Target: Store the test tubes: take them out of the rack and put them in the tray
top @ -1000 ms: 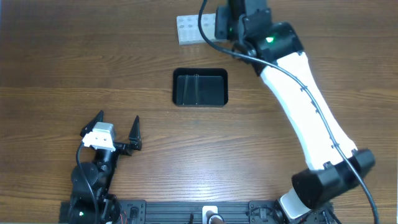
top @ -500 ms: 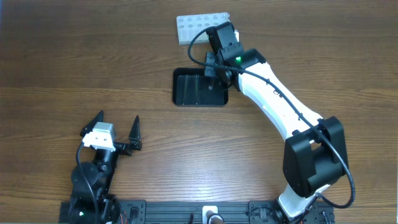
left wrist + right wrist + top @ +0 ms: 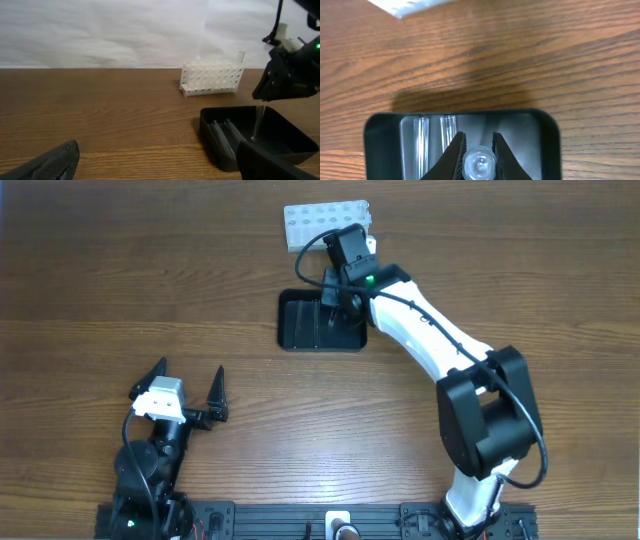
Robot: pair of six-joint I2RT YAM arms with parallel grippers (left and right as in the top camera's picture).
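Note:
The white rack [image 3: 327,225] stands at the table's far side, with one clear tube [image 3: 241,56] upright at its end. Just in front of it sits the black tray [image 3: 285,320], where two tubes [image 3: 421,142] lie side by side. My right gripper [image 3: 335,305] hangs over the tray, shut on a clear test tube [image 3: 480,164] held upright. In the left wrist view, that tube [image 3: 257,122] points down into the tray [image 3: 215,145], its tip near the floor. My left gripper [image 3: 188,380] rests open and empty near the front left, far from the tray.
The rack [image 3: 410,6] lies just beyond the tray's far rim [image 3: 455,112]. Bare wooden table surrounds the tray on all sides. A white backdrop stands behind the rack.
My right arm has swung from above the rack to over the tray, lowering the tube towards the tray floor. The left arm has stayed where it was.

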